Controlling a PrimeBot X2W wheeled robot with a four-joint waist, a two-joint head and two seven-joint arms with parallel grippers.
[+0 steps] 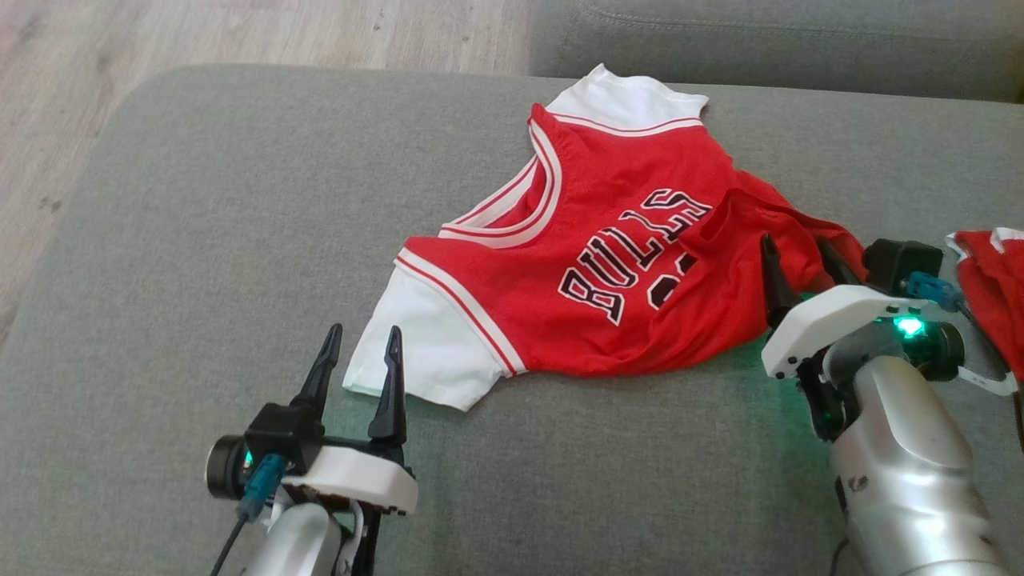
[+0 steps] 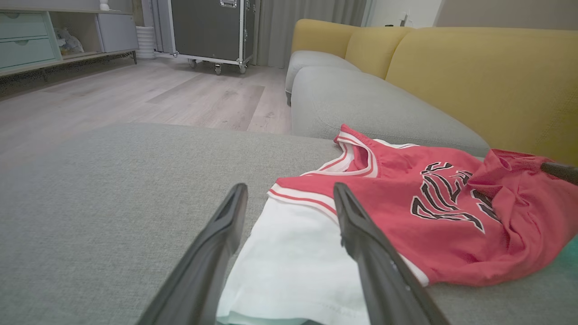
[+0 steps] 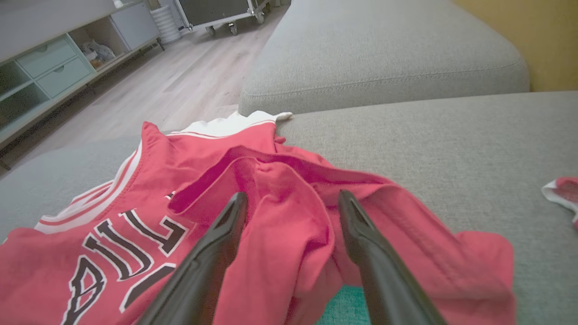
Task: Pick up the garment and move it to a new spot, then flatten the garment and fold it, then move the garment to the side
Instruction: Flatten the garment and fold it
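1. Head view, closest to where I stand: the left end effector (image 1: 365, 330) has its jaws apart and is empty, with its tips at the edge of the near sleeve (image 1: 416, 360).
2. The right end effector (image 1: 795, 240) is open too and holds nothing. Its fingers point into the rumpled hem (image 3: 280, 180).
3. The jersey (image 1: 624, 264) lies on the grey cushion (image 1: 200, 240), print up. The shoulder end looks fairly flat, but the hem end is folded over itself.
4. Flattening looks like the step in hand. I'd have the left close on the near sleeve as an anchor, while the right pinches one layer of hem low down and draws it away from the collar, slowly and close to the cushion.
5. A red scrap (image 1: 992, 280) lies beyond the hem, so the pull should stop short of it.
6. Farthest off, the far sleeve (image 1: 632, 100) sits near the cushion's back edge. Avoid pushing cloth that way.
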